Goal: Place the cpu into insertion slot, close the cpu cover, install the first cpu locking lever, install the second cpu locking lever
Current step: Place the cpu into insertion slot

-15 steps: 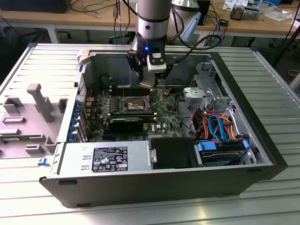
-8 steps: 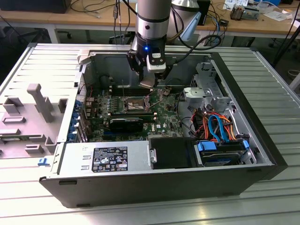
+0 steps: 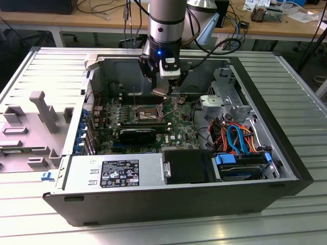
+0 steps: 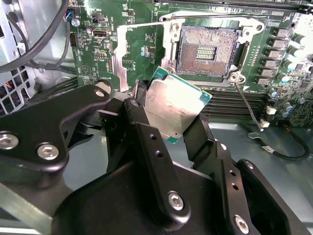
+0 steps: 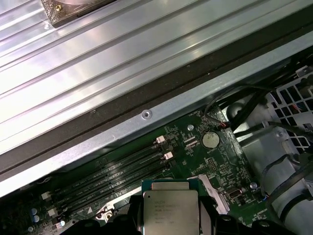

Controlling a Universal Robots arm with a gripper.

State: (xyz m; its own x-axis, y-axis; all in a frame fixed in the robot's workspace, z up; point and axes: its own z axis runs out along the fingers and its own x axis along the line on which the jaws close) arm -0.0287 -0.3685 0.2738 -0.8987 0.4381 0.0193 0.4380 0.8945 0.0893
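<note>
My gripper (image 4: 168,116) is shut on the cpu (image 4: 176,105), a flat square chip with a silvery top and green edge, held by two opposite edges between black fingers (image 4: 142,122). In the first wrist view the cpu (image 5: 170,208) faces the camera. The insertion slot (image 4: 208,49), with its gold-brown contact field bare, lies a short way beyond the chip. The cpu cover (image 4: 119,56), a grey metal frame, is swung open beside the slot. A thin wire lever (image 4: 248,105) sticks out from the socket's corner. In the exterior view the gripper (image 3: 162,88) hangs above the motherboard, just past the slot (image 3: 145,113).
The open computer case lies on a ribbed metal table. A power supply (image 3: 115,173) sits at the front, with a drive bay and blue and orange cables (image 3: 240,138) on the exterior view's right. Long black memory slots (image 5: 112,171) run near the socket. A grey fixture (image 3: 41,112) stands outside the case.
</note>
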